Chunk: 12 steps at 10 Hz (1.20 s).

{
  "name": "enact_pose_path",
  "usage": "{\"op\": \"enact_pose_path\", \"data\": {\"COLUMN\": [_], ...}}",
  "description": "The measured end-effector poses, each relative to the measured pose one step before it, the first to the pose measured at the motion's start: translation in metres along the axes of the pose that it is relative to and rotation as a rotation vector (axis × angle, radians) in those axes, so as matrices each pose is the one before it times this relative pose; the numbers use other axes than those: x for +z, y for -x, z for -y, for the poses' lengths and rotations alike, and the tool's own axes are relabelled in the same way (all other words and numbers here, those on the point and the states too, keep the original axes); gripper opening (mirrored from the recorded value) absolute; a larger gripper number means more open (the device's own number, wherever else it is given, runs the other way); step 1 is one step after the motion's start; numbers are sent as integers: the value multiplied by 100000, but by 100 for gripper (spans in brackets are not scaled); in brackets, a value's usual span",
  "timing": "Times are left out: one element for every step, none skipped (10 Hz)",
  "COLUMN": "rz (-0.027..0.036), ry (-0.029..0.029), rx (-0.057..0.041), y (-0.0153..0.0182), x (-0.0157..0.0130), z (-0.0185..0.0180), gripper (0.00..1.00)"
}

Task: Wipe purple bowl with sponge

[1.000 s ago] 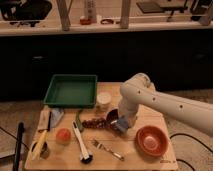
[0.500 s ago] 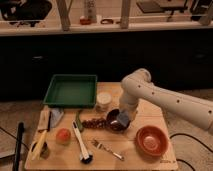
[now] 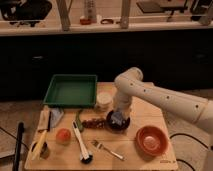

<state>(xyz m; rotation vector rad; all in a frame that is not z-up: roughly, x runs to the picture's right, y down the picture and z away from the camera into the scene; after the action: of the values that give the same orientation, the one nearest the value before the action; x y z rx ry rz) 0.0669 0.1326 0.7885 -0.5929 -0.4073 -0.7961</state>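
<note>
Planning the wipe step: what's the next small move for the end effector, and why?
Probably a short circular sweep inside the small dark purple round bowl: the end effector is down over it with the light-blue rectangular sponge at its tip, seemingly against the bowl's inside.

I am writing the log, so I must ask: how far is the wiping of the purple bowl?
Done: the sponge is already inside the purple bowl. In hand: the gripper is low over the sponge, at the bowl's middle. Left: whether the wiping is finished cannot be seen; lifting the sponge out probably remains.
</note>
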Motion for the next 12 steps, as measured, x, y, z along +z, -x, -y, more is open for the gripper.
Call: {"op": "enact_pose_path", "data": {"rz": [588, 1190, 1416, 1004, 1229, 1243, 1199, 703, 723, -86, -421, -1191], "ry": [60, -264, -62, -83, 186, 191, 29, -486, -872, -605, -584, -979], "rx": [-1761, -2915, -3094, -1825, -1753, -1048, -420, -50, 783, 1195, 993, 2209], "y": [433, 549, 579, 453, 616, 714, 803, 517, 349, -180, -251, -730], "x": [335, 434, 145, 84, 92, 66, -52, -120, -415, -498, -409, -501], "z": [669, 932, 612, 191, -211, -550, -1023, -789, -1542, -1043, -547, -814], "gripper": [0, 0, 0, 0, 0, 0, 0, 0, 0, 0, 0, 0]}}
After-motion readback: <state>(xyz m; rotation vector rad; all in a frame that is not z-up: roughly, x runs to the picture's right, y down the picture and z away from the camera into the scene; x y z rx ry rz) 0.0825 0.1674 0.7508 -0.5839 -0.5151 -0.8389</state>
